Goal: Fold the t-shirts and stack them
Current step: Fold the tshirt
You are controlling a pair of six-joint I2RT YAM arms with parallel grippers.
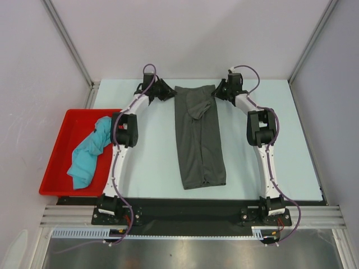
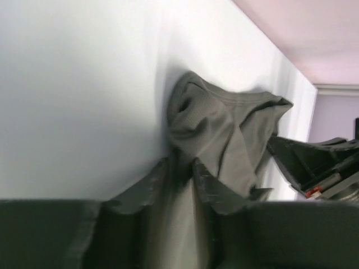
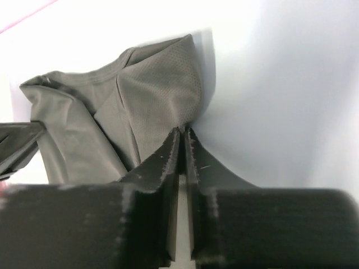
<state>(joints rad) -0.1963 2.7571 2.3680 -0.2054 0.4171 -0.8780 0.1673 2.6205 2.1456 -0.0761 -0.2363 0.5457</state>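
The dark grey t-shirt (image 1: 199, 137) lies down the middle of the table as a long narrow strip, its far end rumpled. My left gripper (image 1: 171, 92) is at the far left corner of that end. In the left wrist view its fingers (image 2: 180, 165) stand a little apart, with a bunch of the grey cloth (image 2: 224, 123) running between them. My right gripper (image 1: 219, 92) is at the far right corner. Its tips (image 3: 183, 130) are pressed together on the shirt's edge (image 3: 140, 95). The teal t-shirt (image 1: 90, 151) lies crumpled in the red tray (image 1: 56, 162).
The red tray sits at the table's left edge, beside the left arm's elbow (image 1: 124, 130). Grey walls and metal frame posts close in the far and side edges. The right arm's elbow (image 1: 262, 126) rises right of the shirt.
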